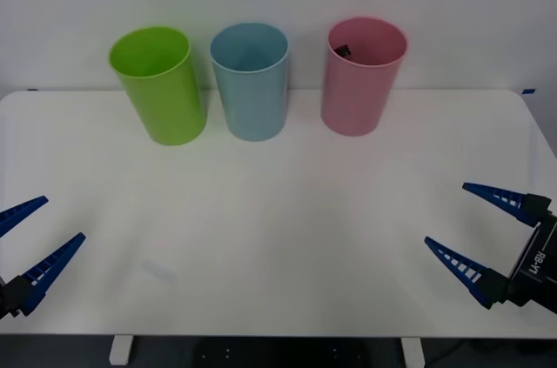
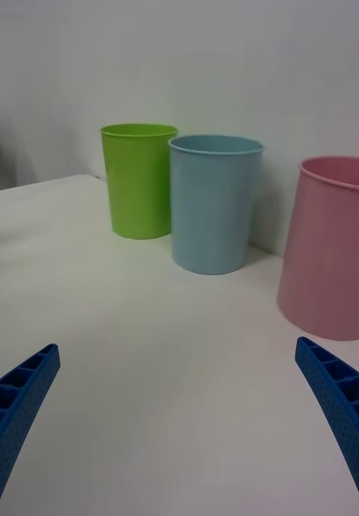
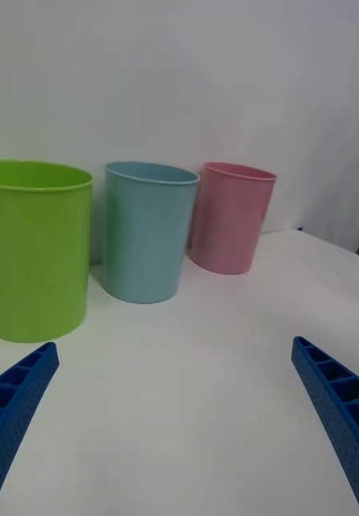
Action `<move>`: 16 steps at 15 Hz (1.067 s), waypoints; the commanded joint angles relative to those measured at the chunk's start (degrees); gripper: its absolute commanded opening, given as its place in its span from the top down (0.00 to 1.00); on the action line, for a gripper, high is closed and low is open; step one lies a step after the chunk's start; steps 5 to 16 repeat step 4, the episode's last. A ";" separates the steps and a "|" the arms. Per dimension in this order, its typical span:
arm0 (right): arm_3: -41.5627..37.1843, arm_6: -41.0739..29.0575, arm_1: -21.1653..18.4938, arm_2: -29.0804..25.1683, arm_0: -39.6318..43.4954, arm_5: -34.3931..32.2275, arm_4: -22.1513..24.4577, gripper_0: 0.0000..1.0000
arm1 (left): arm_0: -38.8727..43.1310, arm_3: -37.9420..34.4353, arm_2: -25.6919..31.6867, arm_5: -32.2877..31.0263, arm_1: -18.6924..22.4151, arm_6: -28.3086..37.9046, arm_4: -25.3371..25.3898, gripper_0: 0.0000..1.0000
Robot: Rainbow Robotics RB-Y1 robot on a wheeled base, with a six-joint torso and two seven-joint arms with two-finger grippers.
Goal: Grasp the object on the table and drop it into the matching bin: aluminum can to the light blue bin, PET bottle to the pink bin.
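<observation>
From the front view, the table (image 1: 278, 237) presents a smooth, matte white top with rounded corners, and three tapered plastic cups stand upright in a row along its far edge: the lime green bin (image 1: 158, 85) on the robot's left, the light blue bin (image 1: 251, 81) in the middle and the pink bin (image 1: 361, 76) on the right, each wider at the rim than at the base. A small dark object (image 1: 341, 51) shows just inside the pink bin's rim against its inner wall (its cap and label cannot be made out, so it cannot be confirmed as the PET bottle). The left gripper (image 1: 33, 233) sits raised at the table's near left corner with its blue, ribbed, wedge-shaped fingers spread apart and nothing between them; the right gripper (image 1: 481, 222) sits at the near right edge in the same spread, unloaded condition. In the right wrist view, the right gripper (image 2: 179, 431) has its two dimpled blue fingers standing wide at the corners above bare tabletop (image 2: 147, 363), with the pink bin (image 2: 332, 250) nearest, the light blue bin (image 2: 214, 205) beside it and the lime green bin (image 2: 139, 181) beyond. In the left wrist view, the left gripper (image 3: 175, 431) is equally wide, above the white surface (image 3: 187, 379); the lime green bin (image 3: 34, 250) stands closest, then the light blue bin (image 3: 147, 234), then the pink bin (image 3: 231, 218), all with smooth glossy walls and thin rolled rims.
</observation>
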 commanded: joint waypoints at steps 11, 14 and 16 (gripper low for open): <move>-0.02 -0.36 0.08 0.00 0.80 -0.09 0.18 0.00 | 0.00 0.00 0.00 0.00 0.00 0.00 0.00 0.00; -0.02 -0.36 0.08 0.00 0.80 -0.09 0.18 0.00 | 0.00 0.00 0.00 0.00 0.00 0.00 0.00 0.00; -0.02 -0.36 0.08 0.00 0.80 -0.09 0.18 0.00 | 0.00 0.00 0.00 0.00 0.00 0.00 0.00 0.00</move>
